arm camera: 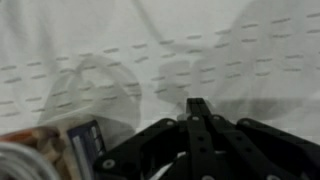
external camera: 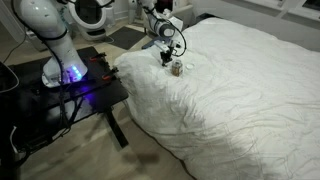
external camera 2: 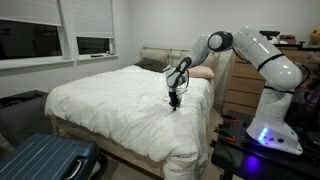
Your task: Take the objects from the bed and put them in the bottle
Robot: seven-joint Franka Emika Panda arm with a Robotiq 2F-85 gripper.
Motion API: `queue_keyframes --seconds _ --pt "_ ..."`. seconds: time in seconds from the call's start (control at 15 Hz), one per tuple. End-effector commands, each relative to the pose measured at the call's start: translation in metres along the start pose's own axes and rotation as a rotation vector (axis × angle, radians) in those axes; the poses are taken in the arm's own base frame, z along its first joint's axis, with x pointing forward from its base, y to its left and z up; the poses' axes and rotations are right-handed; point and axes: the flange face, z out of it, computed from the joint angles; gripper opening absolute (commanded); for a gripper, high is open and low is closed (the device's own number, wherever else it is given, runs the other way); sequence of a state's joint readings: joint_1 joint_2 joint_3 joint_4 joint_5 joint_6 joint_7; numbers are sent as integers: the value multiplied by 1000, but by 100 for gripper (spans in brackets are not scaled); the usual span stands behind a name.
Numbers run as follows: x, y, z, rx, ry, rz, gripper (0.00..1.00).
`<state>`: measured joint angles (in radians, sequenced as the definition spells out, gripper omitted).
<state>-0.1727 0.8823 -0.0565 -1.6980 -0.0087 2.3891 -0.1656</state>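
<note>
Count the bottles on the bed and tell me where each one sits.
1. The bottle stands upright on the bed, close beside the gripper, in the part nearest the robot. Another could be hidden in the bed's rumpled folds.

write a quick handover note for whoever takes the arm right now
Gripper: low over the bed, just beside the bottle. In the wrist view it looks shut; whether a bit is pinched in it cannot be told.
Bottle: looks upright on the bed, on the side toward the robot.
Objects: brown pieces show inside the bottle in the wrist view, but how many lie on the bed or sit in the bottle is unknown.
Done: nothing can be confirmed.
Left: check the gripper and bottle up close, then move the remaining bits into the bottle.
</note>
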Motion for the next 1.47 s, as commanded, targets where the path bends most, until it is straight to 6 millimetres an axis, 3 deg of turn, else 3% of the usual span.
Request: queue_keyframes --seconds 0.0,0.33,0.67,1.0,1.4 --pt "-7 -4 -33 10 13 29 0" --pt "-21 -13 -78 18 67 23 0" --pt "-48 -10 -115 27 86 74 0" --pt "-89 10 -149 29 112 177 0" --pt "-132 54 -178 -5 177 286 0"
